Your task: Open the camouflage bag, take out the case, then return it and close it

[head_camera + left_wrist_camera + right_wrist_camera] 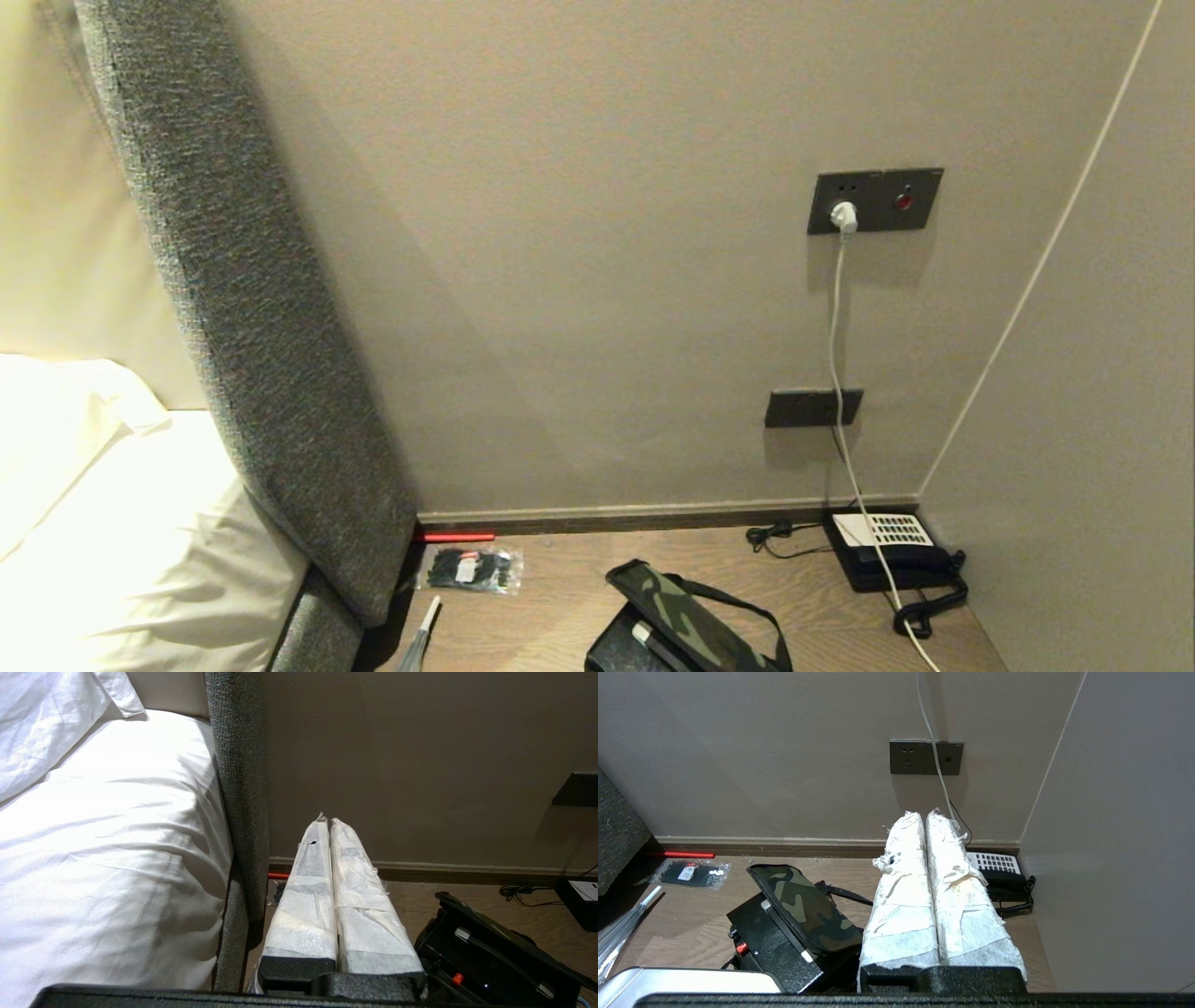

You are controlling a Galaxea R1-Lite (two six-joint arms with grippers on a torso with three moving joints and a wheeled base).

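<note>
Camouflage fabric shows at the bottom edge of the head view, where the camouflage bag (686,625) sits on the wooden bedside top (560,607) between a packet of black cable ties (473,569) and a desk phone (887,551), neither arm in sight, but the flap is open, so I judge the work under way. From the left wrist, the left gripper (327,820) hangs with its taped fingers pressed together beside the bed (107,835), off to one side of the bag. From the right wrist, the right gripper (924,814) is likewise pressed together and empty above the bag; next it must spread and reach for the lid, and no writing is legible anywhere.

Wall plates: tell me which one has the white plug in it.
The upper wall plate, the one with the red dot. The white plug sits in its left half; the lower wall plate holds no plug.
</note>
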